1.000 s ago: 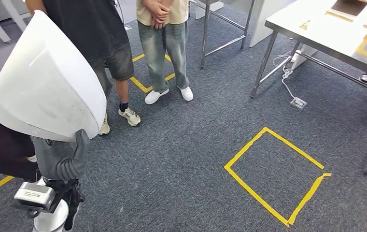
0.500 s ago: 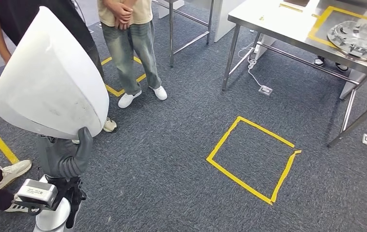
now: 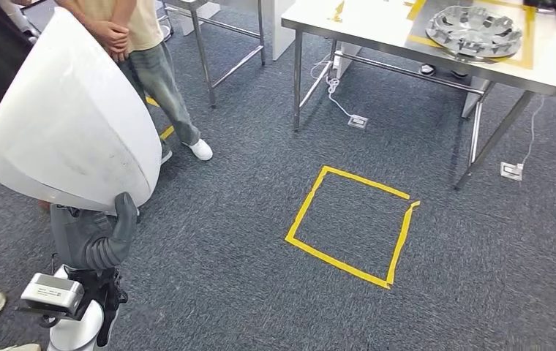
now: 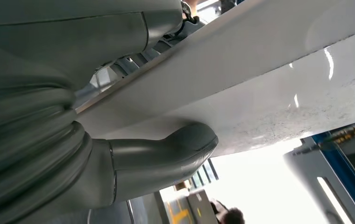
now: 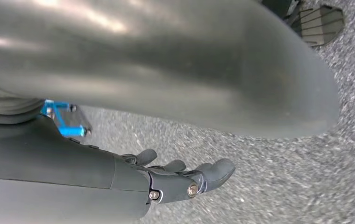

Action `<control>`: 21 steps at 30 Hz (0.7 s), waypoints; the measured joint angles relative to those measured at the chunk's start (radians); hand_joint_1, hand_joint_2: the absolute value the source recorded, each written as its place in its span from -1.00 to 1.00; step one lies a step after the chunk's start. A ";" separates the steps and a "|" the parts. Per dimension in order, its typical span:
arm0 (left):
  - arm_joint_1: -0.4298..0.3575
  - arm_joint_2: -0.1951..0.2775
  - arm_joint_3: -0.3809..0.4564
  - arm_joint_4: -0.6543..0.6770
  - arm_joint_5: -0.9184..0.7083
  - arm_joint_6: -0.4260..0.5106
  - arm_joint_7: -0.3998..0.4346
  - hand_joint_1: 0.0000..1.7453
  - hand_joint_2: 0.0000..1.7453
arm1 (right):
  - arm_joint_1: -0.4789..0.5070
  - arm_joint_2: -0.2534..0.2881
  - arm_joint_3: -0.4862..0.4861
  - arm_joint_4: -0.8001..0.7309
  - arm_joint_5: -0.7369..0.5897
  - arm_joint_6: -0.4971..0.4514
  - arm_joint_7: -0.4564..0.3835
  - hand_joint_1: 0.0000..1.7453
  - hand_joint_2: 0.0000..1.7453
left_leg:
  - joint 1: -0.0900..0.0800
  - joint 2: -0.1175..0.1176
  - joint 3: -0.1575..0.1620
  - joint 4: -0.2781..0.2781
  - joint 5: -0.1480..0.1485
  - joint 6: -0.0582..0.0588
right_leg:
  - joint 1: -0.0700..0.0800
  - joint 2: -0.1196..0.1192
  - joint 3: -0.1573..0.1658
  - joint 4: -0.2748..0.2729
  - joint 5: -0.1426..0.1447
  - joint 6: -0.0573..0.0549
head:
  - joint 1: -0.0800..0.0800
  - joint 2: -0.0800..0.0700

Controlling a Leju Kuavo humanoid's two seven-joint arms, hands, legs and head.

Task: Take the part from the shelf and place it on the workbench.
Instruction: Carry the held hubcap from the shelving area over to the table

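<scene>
We hold the white part (image 3: 70, 117) at nine o'clock, left hand (image 3: 99, 238) gripping it, right hand (image 5: 175, 179) open, empty. Our view has swung: the workbench (image 3: 377, 29) (wheel cover aboard) now sits further left, at one o'clock.

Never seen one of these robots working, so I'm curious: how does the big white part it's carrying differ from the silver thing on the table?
The white shell-shaped part is plain, smooth and glossy; the silver wheel cover is shiny with spoke-like cutouts. The white part is held up by the robot's left hand; the wheel cover lies flat on the workbench inside a yellow tape outline. The white part looks larger in the picture, being much nearer the camera. Both are rounded.
</scene>
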 joint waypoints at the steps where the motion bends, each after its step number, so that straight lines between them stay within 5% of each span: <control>1: -0.001 0.000 0.000 0.000 0.000 0.000 0.000 1.00 1.00 | 0.000 0.000 0.000 0.000 0.000 0.000 0.000 -1.00 -1.00 | 0.005 -0.027 0.031 -0.072 0.034 -0.001 | -0.002 0.015 0.000 0.002 -0.002 0.005 | 0.000 0.000; 4: -0.001 0.002 -0.001 0.000 0.000 0.000 0.000 1.00 1.00 | -0.001 0.000 0.000 0.000 -0.001 0.000 0.000 -1.00 -1.00 | 0.010 -0.082 0.079 -0.185 0.069 0.009 | -0.004 0.053 -0.010 0.009 -0.003 0.026 | -0.002 0.000; 6: -0.003 0.002 -0.001 -0.001 0.000 0.000 0.000 1.00 1.00 | 0.003 0.000 0.000 0.000 -0.001 0.000 0.000 -1.00 -1.00 | 0.007 -0.060 0.080 -0.188 0.072 0.024 | -0.007 0.070 -0.017 0.005 0.002 0.040 | -0.003 0.000; 8: -0.005 0.001 -0.003 -0.002 0.000 0.000 0.000 1.00 1.00 | 0.006 0.000 0.000 0.000 -0.001 0.000 0.000 -1.00 -1.00 | 0.007 -0.034 0.082 -0.193 0.076 0.039 | -0.005 0.027 -0.034 0.035 -0.016 0.049 | 0.002 0.000; 10: -0.005 0.000 -0.004 -0.002 0.000 0.000 0.000 1.00 1.00 | 0.003 0.001 0.000 0.000 -0.001 0.000 0.000 -1.00 -1.00 | 0.004 -0.003 0.084 -0.196 0.075 0.049 | 0.001 -0.044 -0.089 0.146 -0.074 0.053 | 0.008 0.000; 12: -0.003 0.000 -0.004 -0.002 0.000 0.000 0.000 1.00 1.00 | 0.000 0.001 0.001 0.000 -0.001 0.000 0.000 -1.00 -1.00 | -0.001 0.028 0.084 -0.195 0.072 0.054 | 0.001 -0.068 -0.154 0.276 -0.125 0.055 | 0.009 0.000; 13: -0.003 0.000 -0.004 -0.002 0.000 0.000 0.000 1.00 1.00 | 0.001 0.001 0.001 0.000 -0.001 0.000 0.000 -1.00 -1.00 | -0.002 0.043 0.085 -0.195 0.070 0.055 | 0.001 -0.070 -0.166 0.300 -0.126 0.054 | 0.009 0.000; 14: -0.003 0.000 -0.004 -0.002 0.000 0.000 0.000 1.00 1.00 | 0.003 0.001 0.001 0.000 -0.001 0.000 0.000 -1.00 -1.00 | -0.004 0.057 0.086 -0.194 0.068 0.056 | 0.001 -0.073 -0.155 0.282 -0.107 0.052 | 0.010 0.000; 16: -0.004 0.000 -0.004 -0.002 0.000 0.000 0.000 1.00 1.00 | 0.004 0.001 0.001 0.000 -0.001 0.000 0.000 -1.00 -1.00 | -0.005 0.081 0.093 -0.194 0.063 0.053 | 0.006 -0.098 -0.081 0.146 -0.043 0.043 | 0.010 0.000; 18: -0.005 0.000 -0.004 -0.003 0.000 0.000 0.000 1.00 1.00 | 0.002 0.001 0.001 0.000 -0.001 0.000 0.000 -1.00 -1.00 | -0.010 0.101 0.099 -0.193 0.057 0.045 | 0.015 -0.128 -0.020 0.032 -0.007 0.031 | 0.009 0.000; 21: -0.006 -0.001 -0.004 -0.003 0.000 0.000 0.000 1.00 1.00 | 0.002 0.001 0.001 0.000 0.000 0.000 0.000 -1.00 -1.00 | -0.014 0.123 0.106 -0.199 0.054 0.030 | 0.020 -0.113 -0.014 0.007 -0.003 0.016 | 0.009 0.000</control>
